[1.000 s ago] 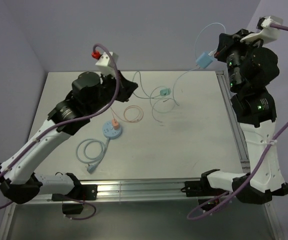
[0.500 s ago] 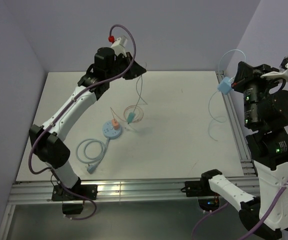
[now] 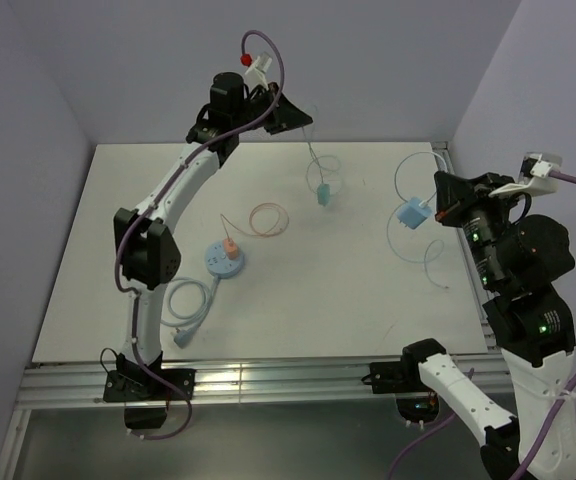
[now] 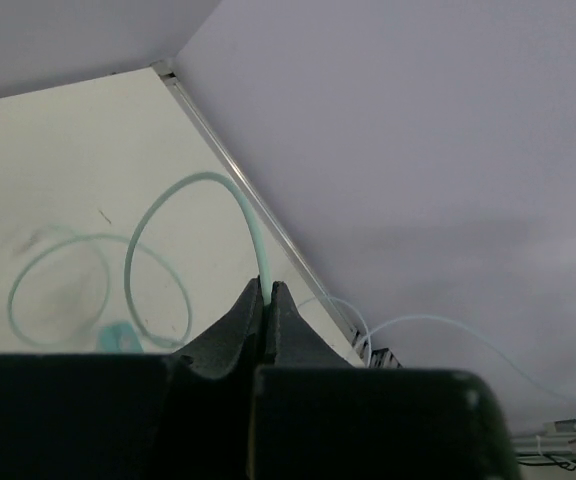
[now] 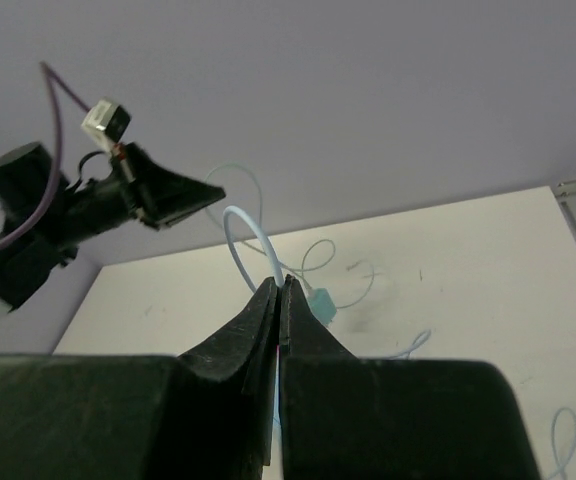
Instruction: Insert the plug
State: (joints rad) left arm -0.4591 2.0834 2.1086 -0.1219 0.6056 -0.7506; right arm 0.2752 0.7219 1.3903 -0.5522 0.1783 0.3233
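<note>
My left gripper [image 3: 303, 116] is raised high at the back, shut on a thin green cable [image 4: 258, 250]. Its teal plug [image 3: 323, 193] dangles below, above the table. It also shows in the right wrist view [image 5: 321, 303]. My right gripper [image 3: 438, 209] is at the right edge, shut on a light-blue cable [image 5: 248, 240] with a blue plug [image 3: 409, 215] hanging next to the fingers. A round blue socket hub [image 3: 223, 260] lies on the table at centre left, with an orange plug [image 3: 227, 246] in it.
An orange cable coil [image 3: 267, 220] lies beside the hub. A coiled blue cable [image 3: 186, 305] runs from the hub toward the near left. The table's metal rail [image 3: 468, 260] runs along the right edge.
My left arm has swung right, swinging the teal plug above the table. My right arm has dropped lower and moved nearer the front with the blue plug.
</note>
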